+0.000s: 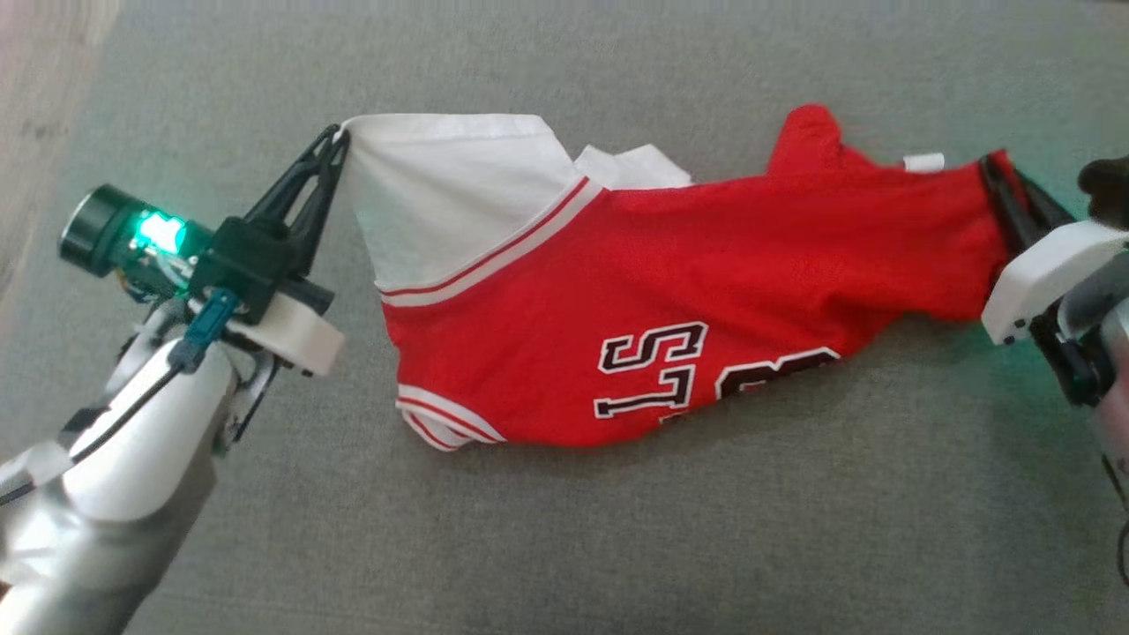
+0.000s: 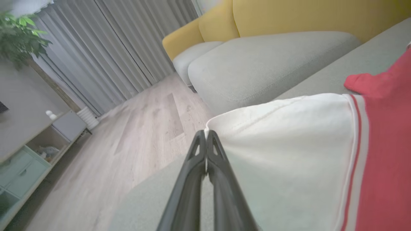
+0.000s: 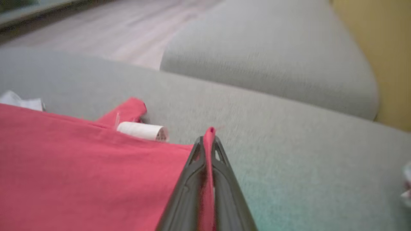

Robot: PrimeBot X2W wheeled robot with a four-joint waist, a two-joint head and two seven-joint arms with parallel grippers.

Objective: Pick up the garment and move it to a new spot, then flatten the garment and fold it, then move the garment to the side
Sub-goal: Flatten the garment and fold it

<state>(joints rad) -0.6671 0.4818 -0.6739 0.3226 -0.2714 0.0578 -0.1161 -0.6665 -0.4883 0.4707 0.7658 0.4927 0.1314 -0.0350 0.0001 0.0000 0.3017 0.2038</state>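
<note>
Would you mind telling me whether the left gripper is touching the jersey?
Touching. In the left wrist view the left gripper has its fingers pressed together on the white corner of the jersey; the head view shows the same pinch.

Matt cloth garment [image 1: 706,291] lies on rough-woven fabric cushion [image 1: 617,547].

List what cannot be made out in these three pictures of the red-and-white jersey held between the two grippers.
Black lettering on the red-and-white cloth jersey: head view, lower part folded under the cloth.
Rolled white label: right wrist view, any print lost to blur.
Right gripper: head view, arm cut off by the right edge.
</note>
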